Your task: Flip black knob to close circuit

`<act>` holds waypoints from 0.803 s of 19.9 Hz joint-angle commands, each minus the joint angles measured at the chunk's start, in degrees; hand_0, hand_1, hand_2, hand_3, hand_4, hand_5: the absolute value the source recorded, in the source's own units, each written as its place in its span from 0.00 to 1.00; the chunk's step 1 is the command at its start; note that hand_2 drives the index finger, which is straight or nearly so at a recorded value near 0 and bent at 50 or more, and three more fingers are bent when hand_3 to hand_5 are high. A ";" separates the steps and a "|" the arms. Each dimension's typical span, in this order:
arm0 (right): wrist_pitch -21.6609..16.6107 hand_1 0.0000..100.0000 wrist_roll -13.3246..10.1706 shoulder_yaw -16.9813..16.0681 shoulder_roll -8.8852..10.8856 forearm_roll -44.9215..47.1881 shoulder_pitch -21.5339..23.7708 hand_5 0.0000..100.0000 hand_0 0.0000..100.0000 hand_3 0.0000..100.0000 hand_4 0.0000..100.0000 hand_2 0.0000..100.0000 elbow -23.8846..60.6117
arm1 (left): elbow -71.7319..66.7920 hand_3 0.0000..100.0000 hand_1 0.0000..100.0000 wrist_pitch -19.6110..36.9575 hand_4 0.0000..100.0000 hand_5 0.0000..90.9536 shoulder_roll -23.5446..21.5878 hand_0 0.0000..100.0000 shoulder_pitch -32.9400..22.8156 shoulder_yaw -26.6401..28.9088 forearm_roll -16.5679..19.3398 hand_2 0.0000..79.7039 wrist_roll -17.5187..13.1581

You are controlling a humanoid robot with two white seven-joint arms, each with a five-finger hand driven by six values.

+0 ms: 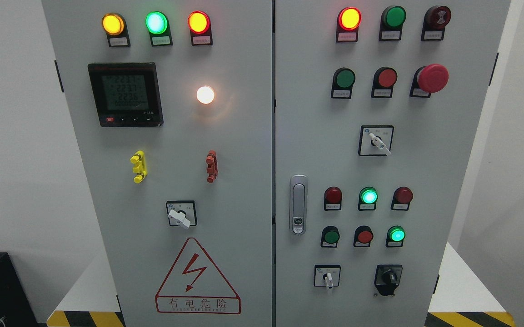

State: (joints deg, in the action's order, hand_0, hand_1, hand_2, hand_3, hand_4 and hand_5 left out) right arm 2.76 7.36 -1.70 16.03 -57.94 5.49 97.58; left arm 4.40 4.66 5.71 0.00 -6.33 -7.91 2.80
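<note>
black knob (388, 278): bottom right of right cabinet door (316, 154), below lit green button (396, 235), right of white-handled selector (328, 277); handle angle hard to read
hands: neither in view, finger state cannot tell
step: pre-reach, knob untouched
next move: likely bring one hand up to lower right, pinch knob, rotate it
nearby: door latch (298, 204) left, red mushroom stop (432, 78) well above

Pale grey cabinet (243, 150) — lit amber (113, 23), green (156, 22) and red lamps (198, 22) along the top. Black knob (388, 277) at lower right; red mushroom button (432, 78). Red-bordered warning triangle (197, 277) with red lightning bolt. Yellow clip (138, 166), red clip (211, 166) — yellow-and-black striped floor edge (87, 319).
</note>
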 commanded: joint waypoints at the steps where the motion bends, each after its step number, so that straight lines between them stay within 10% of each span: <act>1: 4.44 0.00 1.87 2.40 0.40 -2.08 -3.64 0.79 0.00 1.00 0.80 0.89 6.57 | 0.00 0.00 0.56 -0.01 0.00 0.00 0.00 0.12 -1.14 0.00 0.00 0.00 0.01; 10: 13.84 0.00 6.79 7.76 -0.65 -5.68 -10.23 0.80 0.01 1.00 0.82 0.90 8.06 | 0.00 0.00 0.56 -0.01 0.00 0.00 0.00 0.12 -1.14 0.00 0.00 0.00 0.01; 16: 20.52 0.00 10.39 10.57 -5.22 -11.58 -13.04 0.82 0.00 1.00 0.83 0.90 7.98 | 0.00 0.00 0.56 0.08 0.00 0.00 0.00 0.12 -1.14 0.00 0.00 0.00 0.01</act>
State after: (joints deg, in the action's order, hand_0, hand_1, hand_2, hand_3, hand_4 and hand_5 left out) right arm 20.42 16.18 3.89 14.54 -65.59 -4.59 103.45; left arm 4.40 4.66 5.71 0.00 -6.33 -7.91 2.80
